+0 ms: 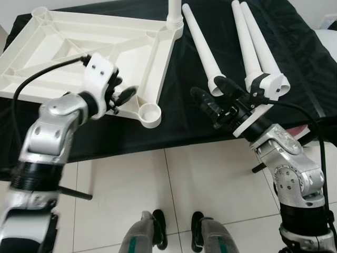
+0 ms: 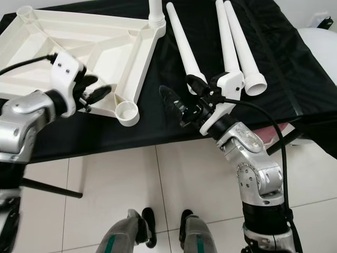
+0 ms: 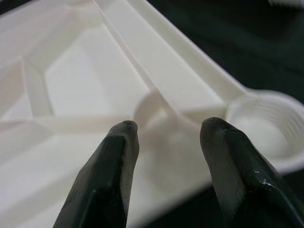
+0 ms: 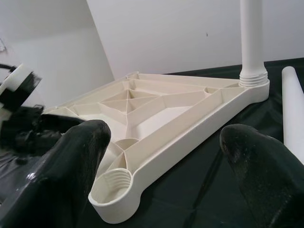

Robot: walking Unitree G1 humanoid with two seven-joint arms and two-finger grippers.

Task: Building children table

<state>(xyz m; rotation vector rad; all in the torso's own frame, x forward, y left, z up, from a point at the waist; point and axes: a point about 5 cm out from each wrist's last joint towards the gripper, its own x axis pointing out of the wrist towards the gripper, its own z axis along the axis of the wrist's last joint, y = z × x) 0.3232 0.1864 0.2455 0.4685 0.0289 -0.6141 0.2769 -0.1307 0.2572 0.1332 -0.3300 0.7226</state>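
A white plastic tabletop (image 1: 79,42) lies upside down on a black cloth. One white leg (image 1: 174,10) stands upright in its far corner socket. Three loose white legs (image 1: 202,47) lie side by side on the cloth to the right. My left gripper (image 1: 125,89) is open over the tabletop's near rim, just left of the near corner socket (image 1: 150,112), with nothing between its fingers (image 3: 118,142). My right gripper (image 1: 209,92) is open above the cloth beside the threaded end of the nearest loose leg, facing the tabletop (image 4: 156,109), and holds nothing.
The black cloth (image 1: 295,63) ends at a front edge just past both grippers. Below it is white tiled floor (image 1: 210,179) with my feet (image 1: 174,232). A black rod (image 1: 73,194) sticks out low on the left. A white object (image 1: 329,37) sits far right.
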